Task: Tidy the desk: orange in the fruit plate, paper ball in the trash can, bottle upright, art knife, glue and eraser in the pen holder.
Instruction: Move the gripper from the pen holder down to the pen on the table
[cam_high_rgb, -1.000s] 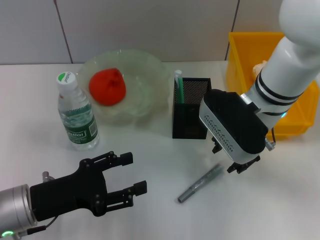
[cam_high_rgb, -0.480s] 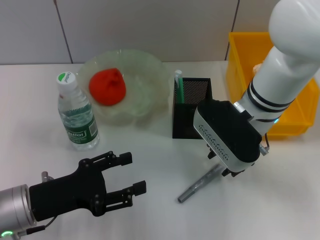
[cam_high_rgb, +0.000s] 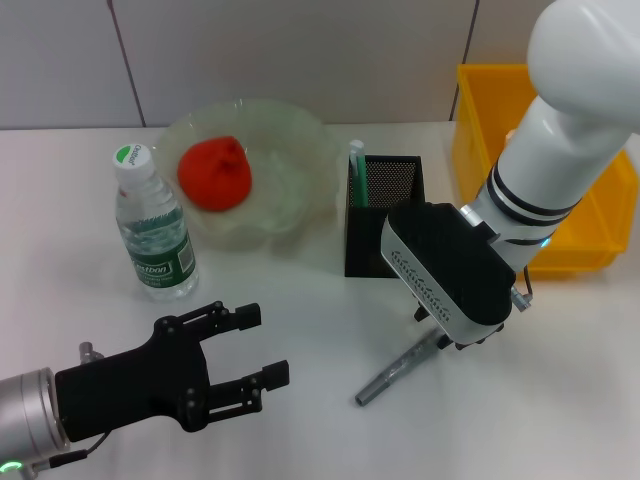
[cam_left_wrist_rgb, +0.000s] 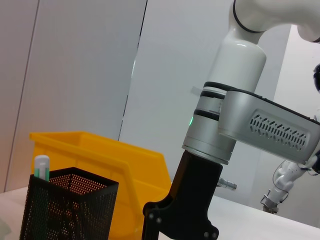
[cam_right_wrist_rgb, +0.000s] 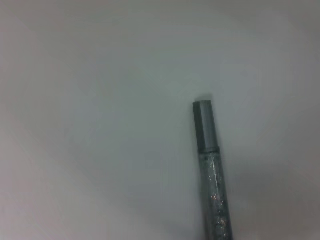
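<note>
Left end effector (cam_high_rgb: 262, 347) hovers low over counter (cam_high_rgb: 80, 290), fingers spread, holding nothing. One bottle (cam_high_rgb: 152, 231) upright; one orange (cam_high_rgb: 215, 173) in one fruit plate (cam_high_rgb: 290, 140); one glue (cam_high_rgb: 356, 172) in one pen holder (cam_high_rgb: 385, 220). One art knife (cam_high_rgb: 400, 369) flat on counter. Right end effector (cam_high_rgb: 455, 335) directly above knife's upper end, fingers partly open and closing. Risk: slim rod rolls or skids if pinch lands off-centre. One trash can (cam_high_rgb: 480, 120) far right.

- Head cam: high, looks fwd + down over whole worktop (cam_high_rgb: 90, 300).
- L wrist cam: low, near worktop level, faces sideways at pen holder (cam_left_wrist_rgb: 67, 207) + trash can (cam_left_wrist_rgb: 117, 172).
- R wrist cam: very close, straight down on art knife (cam_right_wrist_rgb: 210, 165).
- Shared: head/R wrist both see knife; head/L wrist share holder, can.
</note>
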